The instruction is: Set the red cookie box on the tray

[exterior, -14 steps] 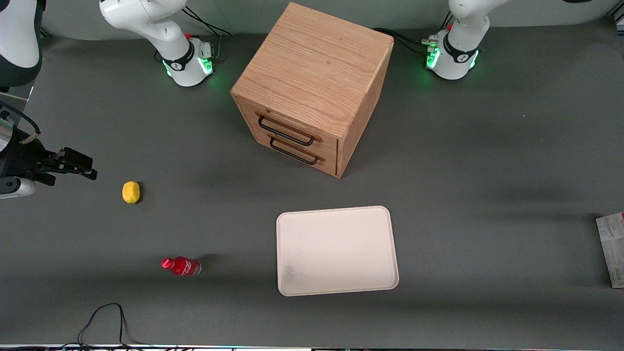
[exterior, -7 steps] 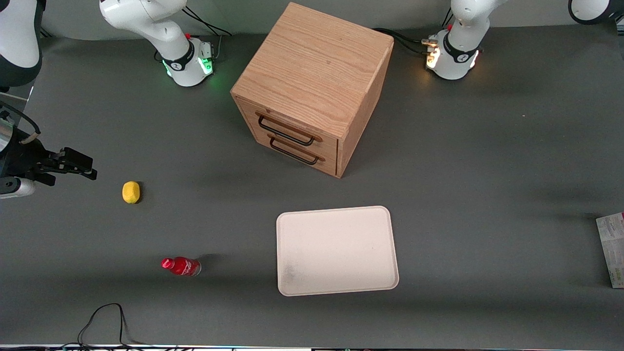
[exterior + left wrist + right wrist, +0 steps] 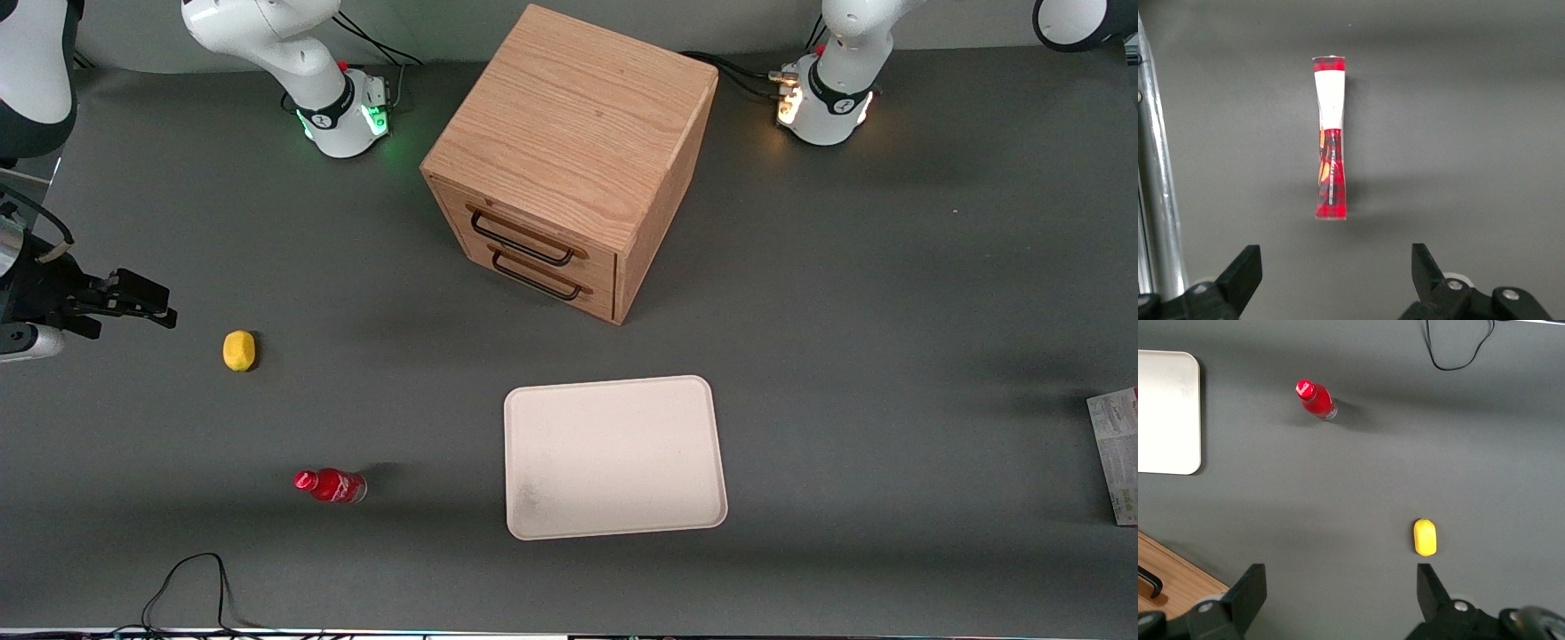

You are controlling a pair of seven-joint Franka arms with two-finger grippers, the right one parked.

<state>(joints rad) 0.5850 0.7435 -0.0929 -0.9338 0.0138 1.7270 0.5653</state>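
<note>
Though slim, red cookie box (image 3: 1330,155) upright.

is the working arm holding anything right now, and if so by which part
Nothing is held. The gripper hangs above the cookie box with its jaws open and nothing between them; the box stands on its narrow edge on the table, untouched.

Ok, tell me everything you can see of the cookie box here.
The cookie box is a slim carton standing on a narrow edge on the dark grey table, by the front view at the working arm's end. The wrist view shows its narrow side: red, with a white patch, some orange and dark print. The front view shows a pale printed broad face, cut off by the picture's edge. Nothing grips it; the gripper hangs above, jaws open.
</note>
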